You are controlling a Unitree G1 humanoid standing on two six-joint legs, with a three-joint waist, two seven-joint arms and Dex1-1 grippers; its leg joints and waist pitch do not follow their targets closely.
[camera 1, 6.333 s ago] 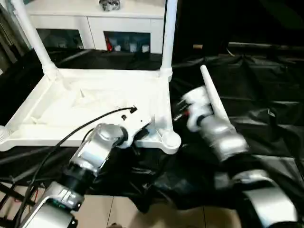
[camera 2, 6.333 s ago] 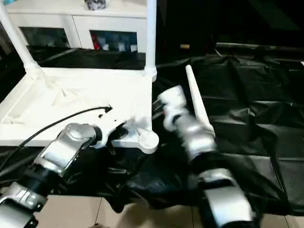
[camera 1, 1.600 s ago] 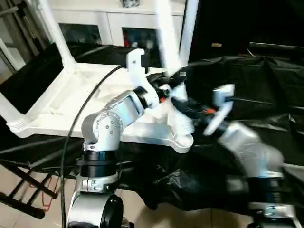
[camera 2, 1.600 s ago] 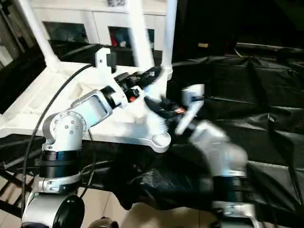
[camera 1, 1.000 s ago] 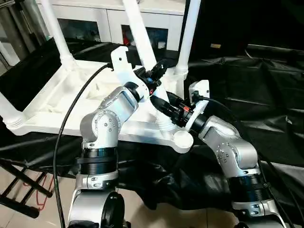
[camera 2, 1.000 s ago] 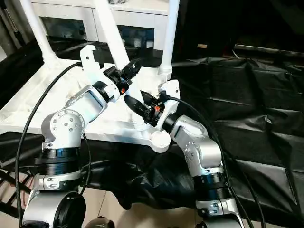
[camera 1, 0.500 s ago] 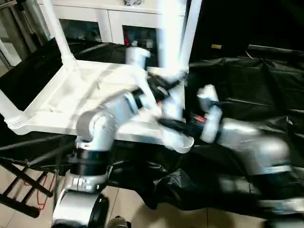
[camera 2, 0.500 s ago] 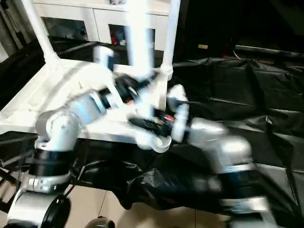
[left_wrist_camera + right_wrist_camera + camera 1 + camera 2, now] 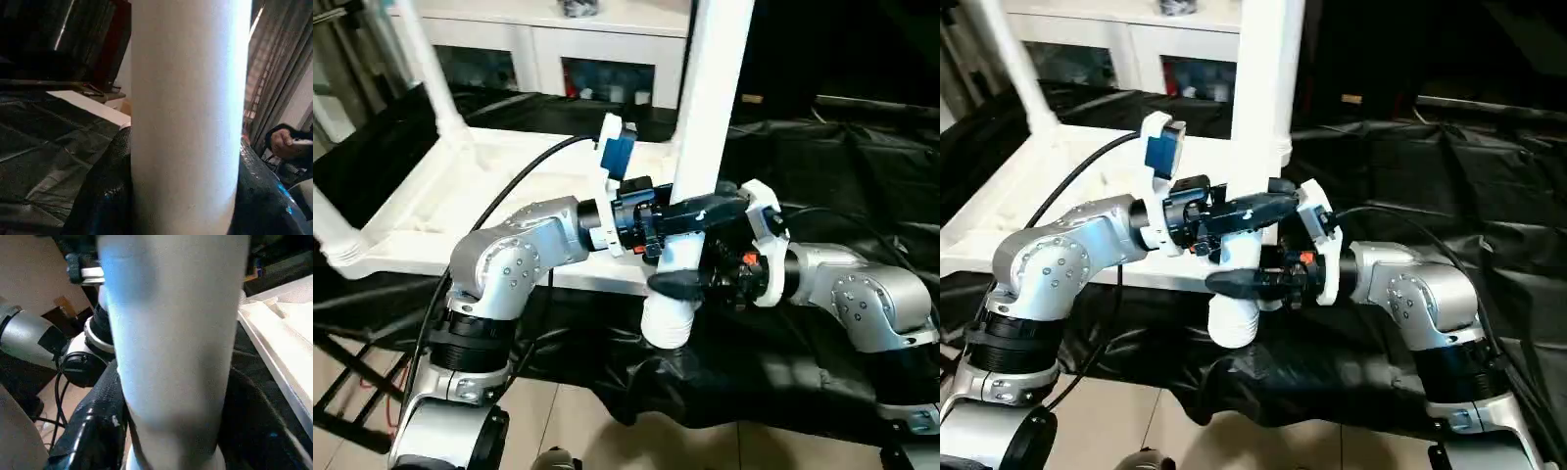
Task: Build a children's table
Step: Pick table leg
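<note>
At the centre of the head views, the left gripper [image 9: 690, 213] and the right gripper [image 9: 680, 284] both clamp one upright white leg [image 9: 705, 127], left above right, its ribbed lower end hanging just under them. Behind, toward the left, the upturned table top [image 9: 460, 211] lies on the black-draped work table [image 9: 842, 157], other legs standing in its corners.
</note>
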